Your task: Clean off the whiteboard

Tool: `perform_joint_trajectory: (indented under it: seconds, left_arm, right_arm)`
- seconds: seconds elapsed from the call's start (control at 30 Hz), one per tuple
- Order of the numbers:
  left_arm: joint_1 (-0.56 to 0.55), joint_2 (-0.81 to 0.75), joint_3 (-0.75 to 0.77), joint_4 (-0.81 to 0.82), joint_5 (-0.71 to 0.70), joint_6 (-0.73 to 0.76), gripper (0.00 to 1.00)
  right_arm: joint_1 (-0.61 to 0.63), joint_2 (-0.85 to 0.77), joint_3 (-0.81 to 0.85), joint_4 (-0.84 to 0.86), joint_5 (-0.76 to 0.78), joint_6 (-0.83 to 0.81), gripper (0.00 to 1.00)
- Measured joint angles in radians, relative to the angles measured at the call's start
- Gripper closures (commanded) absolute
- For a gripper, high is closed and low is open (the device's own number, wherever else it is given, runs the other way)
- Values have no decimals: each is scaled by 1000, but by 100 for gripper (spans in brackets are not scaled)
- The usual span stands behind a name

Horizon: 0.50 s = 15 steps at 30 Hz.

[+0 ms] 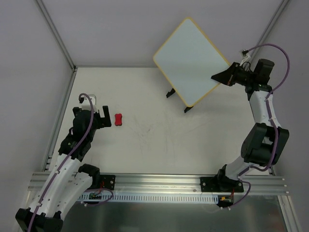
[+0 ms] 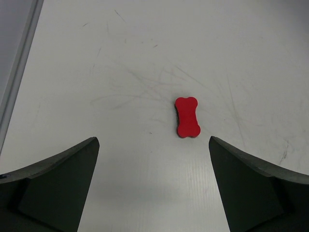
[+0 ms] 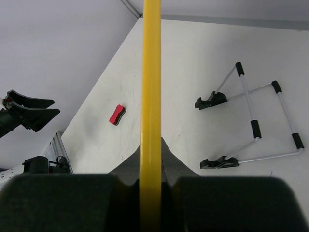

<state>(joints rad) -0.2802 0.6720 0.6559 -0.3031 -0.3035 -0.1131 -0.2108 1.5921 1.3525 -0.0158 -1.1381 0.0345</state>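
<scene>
The whiteboard (image 1: 190, 60) is a white square with a yellow-tan frame, held up tilted like a diamond at the back right, and its face looks blank. My right gripper (image 1: 223, 76) is shut on its right edge. In the right wrist view the frame edge (image 3: 150, 72) runs straight up from between the right gripper (image 3: 150, 145) jaws. A small red eraser (image 1: 118, 119) lies flat on the table at the left. My left gripper (image 1: 107, 117) stands open just left of it. In the left wrist view the eraser (image 2: 187, 117) lies ahead of the left gripper (image 2: 153, 145), untouched.
A wire stand with black feet (image 3: 251, 125) rests on the table below the board, its feet (image 1: 170, 93) showing under the board's lower edge. Faint scuff marks (image 1: 154, 128) cross the tabletop. An aluminium rail (image 1: 159, 182) runs along the near edge, and walls enclose the back and sides.
</scene>
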Motion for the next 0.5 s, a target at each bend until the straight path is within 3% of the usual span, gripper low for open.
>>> perform_joint_trajectory:
  seconds: [0.13, 0.5]
  left_arm:
    - [0, -37, -18, 21, -22, 18, 1]
    - [0, 70, -18, 42, -23, 29, 1]
  right_arm:
    - [-53, 41, 42, -23, -53, -16, 100]
    - [-122, 139, 127, -248, -56, -201, 100]
